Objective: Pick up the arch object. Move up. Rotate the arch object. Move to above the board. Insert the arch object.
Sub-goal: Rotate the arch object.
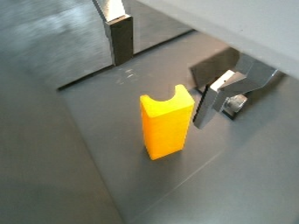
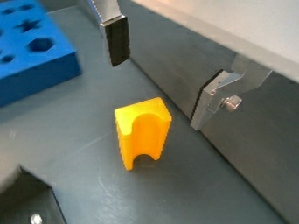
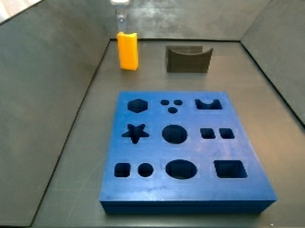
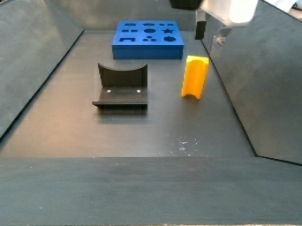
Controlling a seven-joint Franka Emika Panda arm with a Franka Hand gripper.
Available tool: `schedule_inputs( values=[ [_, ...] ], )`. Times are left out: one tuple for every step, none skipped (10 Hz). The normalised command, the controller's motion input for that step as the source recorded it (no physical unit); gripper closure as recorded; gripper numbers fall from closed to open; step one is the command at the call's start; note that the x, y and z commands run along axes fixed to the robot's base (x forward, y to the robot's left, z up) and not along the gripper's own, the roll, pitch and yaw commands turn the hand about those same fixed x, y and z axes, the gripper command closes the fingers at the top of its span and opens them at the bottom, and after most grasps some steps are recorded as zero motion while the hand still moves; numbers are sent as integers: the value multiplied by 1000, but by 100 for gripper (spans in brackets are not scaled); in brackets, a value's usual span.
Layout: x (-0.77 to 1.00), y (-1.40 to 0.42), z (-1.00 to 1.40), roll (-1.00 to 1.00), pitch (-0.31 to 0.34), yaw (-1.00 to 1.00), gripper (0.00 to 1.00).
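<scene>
Lab test rig, grey walled enclosure (image 3: 71,98)

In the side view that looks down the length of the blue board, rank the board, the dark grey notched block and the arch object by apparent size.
1. The board, by far.
2. The dark grey notched block.
3. The arch object, though close to the block; both sit farther from the camera.
The gripper hovers above the arch object.

The gripper (image 4: 210,28) runs off the frame's top in a side view, jaws barely visible. The board (image 2: 30,48) is cropped at a wrist view's edge. The fixture (image 2: 30,208) shows only a corner.
</scene>
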Motion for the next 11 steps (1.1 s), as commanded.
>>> schedule_inputs(
  values=[
    [38,-9,-67,1,-6,1000,0],
    [40,-9,-52,1,-7,1000,0],
    [42,-8,-48,1,-8,1000,0],
    [43,-7,-44,1,-9,1000,0],
    [45,-7,-41,1,-10,1000,0],
    [45,-6,-39,1,-11,1000,0],
    [46,-6,-37,1,-12,1000,0],
    [46,-6,-36,2,-13,1000,0],
    [46,-6,-36,2,-14,1000,0],
    [46,-6,-36,2,-15,1000,0],
    [45,-6,-36,2,-17,1000,0]
  ],
)
